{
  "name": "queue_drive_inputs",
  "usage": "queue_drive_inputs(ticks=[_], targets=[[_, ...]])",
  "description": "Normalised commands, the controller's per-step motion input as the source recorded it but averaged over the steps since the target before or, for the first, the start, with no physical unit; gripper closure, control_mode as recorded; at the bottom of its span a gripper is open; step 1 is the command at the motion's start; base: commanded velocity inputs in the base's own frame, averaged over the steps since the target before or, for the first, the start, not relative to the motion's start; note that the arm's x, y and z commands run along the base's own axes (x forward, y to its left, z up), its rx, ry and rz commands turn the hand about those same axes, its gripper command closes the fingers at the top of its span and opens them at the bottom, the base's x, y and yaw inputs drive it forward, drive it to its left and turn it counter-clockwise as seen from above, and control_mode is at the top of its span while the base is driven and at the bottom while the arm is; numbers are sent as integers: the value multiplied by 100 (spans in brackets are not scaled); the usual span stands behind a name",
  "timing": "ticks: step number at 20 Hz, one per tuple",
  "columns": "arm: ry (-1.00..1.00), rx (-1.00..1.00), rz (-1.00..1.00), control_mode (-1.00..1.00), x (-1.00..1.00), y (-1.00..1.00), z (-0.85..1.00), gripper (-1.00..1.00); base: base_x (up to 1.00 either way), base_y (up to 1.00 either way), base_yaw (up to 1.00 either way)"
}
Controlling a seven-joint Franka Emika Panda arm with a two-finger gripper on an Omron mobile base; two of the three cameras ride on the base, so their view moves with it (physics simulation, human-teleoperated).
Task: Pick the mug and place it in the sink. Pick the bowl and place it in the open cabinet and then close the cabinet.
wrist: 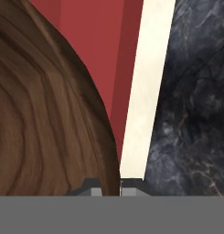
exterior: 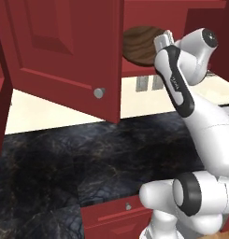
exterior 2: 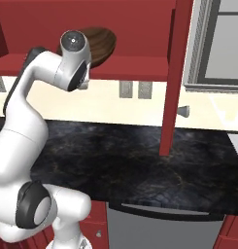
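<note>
The dark brown wooden bowl (exterior: 140,44) is tilted on edge, up inside the open red cabinet (exterior: 64,51) just above its shelf (exterior 2: 135,65). My gripper (exterior: 163,39) is at the bowl's right edge, shut on its rim. In the hand view the bowl (wrist: 45,114) covers the left half, and its rim runs down between my gripper's (wrist: 112,186) two fingertips. In the right base view the bowl (exterior 2: 102,43) shows behind my wrist. The cabinet's doors stand open, one at the left and one (exterior 2: 176,73) edge-on at the right. The mug is out of view, and the sink's edge shows at the right, under the window.
A dark marbled counter (exterior: 88,158) lies below the cabinet, with a cream backsplash (exterior 2: 115,104) and wall outlets (exterior 2: 135,89) behind it. Red drawer fronts (exterior: 116,217) and a grey appliance panel (exterior 2: 164,228) sit under the counter. A window (exterior 2: 222,44) is at the right.
</note>
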Motion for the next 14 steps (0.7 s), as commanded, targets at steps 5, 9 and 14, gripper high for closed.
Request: queue_drive_inputs(ticks=[5, 9, 14], targets=[[0, 0, 0, -100, 39, 0, -29, 100, 0, 0, 0], [0, 0, 0, -100, 45, 0, -15, 100, 0, 0, 0], [0, 0, 0, -100, 46, 0, -2, 100, 0, 0, 0]])
